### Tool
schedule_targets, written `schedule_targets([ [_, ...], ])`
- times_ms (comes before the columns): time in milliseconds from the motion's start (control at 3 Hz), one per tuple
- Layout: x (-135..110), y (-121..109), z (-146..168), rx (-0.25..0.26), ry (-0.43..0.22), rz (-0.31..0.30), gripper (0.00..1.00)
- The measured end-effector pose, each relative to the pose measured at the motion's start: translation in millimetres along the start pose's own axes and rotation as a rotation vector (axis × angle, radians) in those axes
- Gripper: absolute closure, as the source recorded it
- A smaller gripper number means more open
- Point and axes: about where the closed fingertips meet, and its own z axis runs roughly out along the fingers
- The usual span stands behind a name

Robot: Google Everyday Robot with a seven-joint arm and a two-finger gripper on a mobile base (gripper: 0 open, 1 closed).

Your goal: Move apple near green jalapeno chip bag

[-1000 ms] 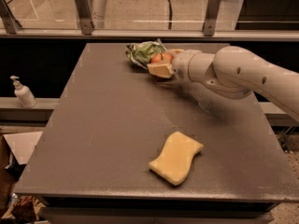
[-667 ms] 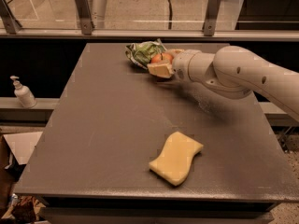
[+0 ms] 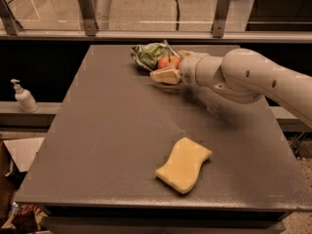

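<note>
Your gripper [image 3: 168,65] is hovering at the bench's [image 3: 112,130] far side. Its fingers [image 3: 165,75] have just released the apple [image 3: 168,61] right against the green chip bag [image 3: 148,54], since that's its destination.

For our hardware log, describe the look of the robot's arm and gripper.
The arm is smooth and cream-white, made of rounded tubular segments with small dark holes; no cables or markings show. The gripper, at the far edge of the table around the apple, has pale tan wedge-shaped fingers.
</note>
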Motion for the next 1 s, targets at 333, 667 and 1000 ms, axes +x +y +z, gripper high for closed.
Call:
schedule_targets([
  [333, 0.8, -1.2, -1.1, -0.001, -0.019, 0.015, 0.00],
  [667, -9.8, -5.7, -18.2, -0.010, -0.053, 0.017, 0.00],
  [1000, -13.6, -8.8, -56.5, -0.024, -0.077, 0.018, 0.00],
])
